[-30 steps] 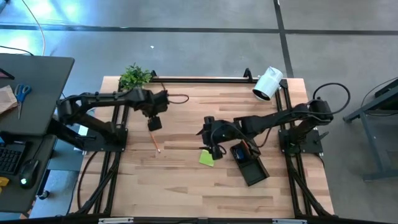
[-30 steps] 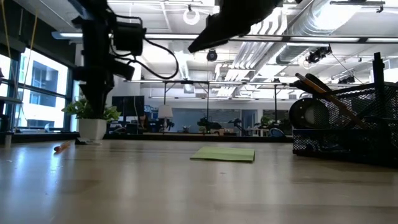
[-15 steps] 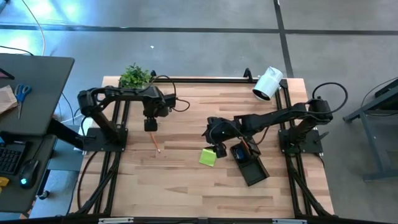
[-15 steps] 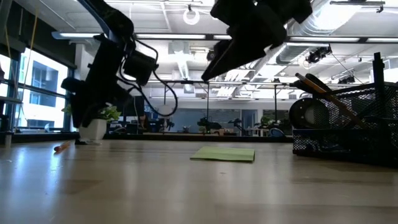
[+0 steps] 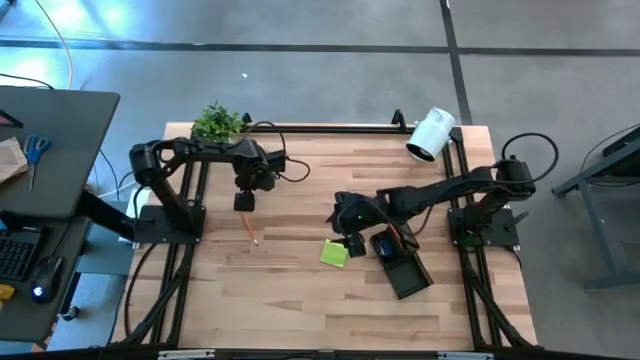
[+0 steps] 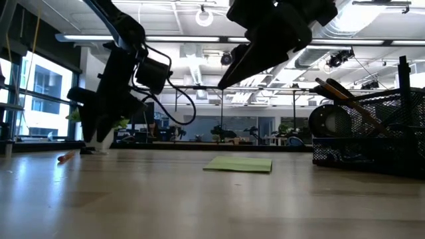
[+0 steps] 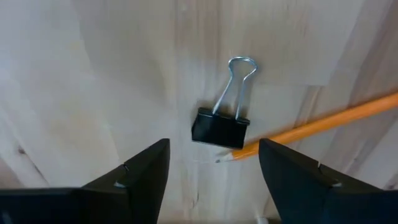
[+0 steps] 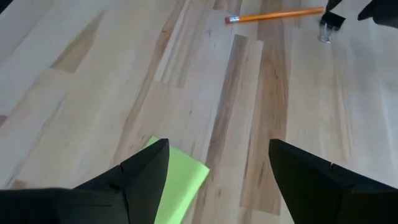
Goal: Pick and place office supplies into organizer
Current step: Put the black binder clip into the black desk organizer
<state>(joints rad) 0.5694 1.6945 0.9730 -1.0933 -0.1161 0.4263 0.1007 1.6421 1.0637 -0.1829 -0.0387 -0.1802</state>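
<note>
High view: wooden bench [image 5: 300, 300], left pincer [image 5: 243, 203] hangs over the bench's left-centre, just above the orange pencil [image 5: 249, 230], which lies flat. Right pincer [image 5: 352, 244] sits mid-bench, just beside the lime-green sticky-note pad [image 5: 333, 253]; black organizer [image 5: 400, 266] lies right of the pad, under the right arm. White cylindrical container at far right corner, small plant [image 5: 216, 122] at far left corner. Low view: pad [image 6: 239, 164] flat on bench at centre, pencil [image 6: 66, 157] far left, mesh organizer [image 6: 372, 136] on the right with dark pens sticking out; both arms hang above the surface. Left wrist view: fingers [image 7: 140, 174] spread apart, released, nothing between them; black binder clip [image 7: 222, 124] lies flat ahead, pencil tip [image 7: 311, 127] touching or just beside it. Right wrist view: fingers [image 8: 140, 177] spread, released, empty; pad corner [image 8: 177, 183] between them on the bench, pencil [image 8: 273, 15] and clip [image 8: 331, 23] farther off.
</note>
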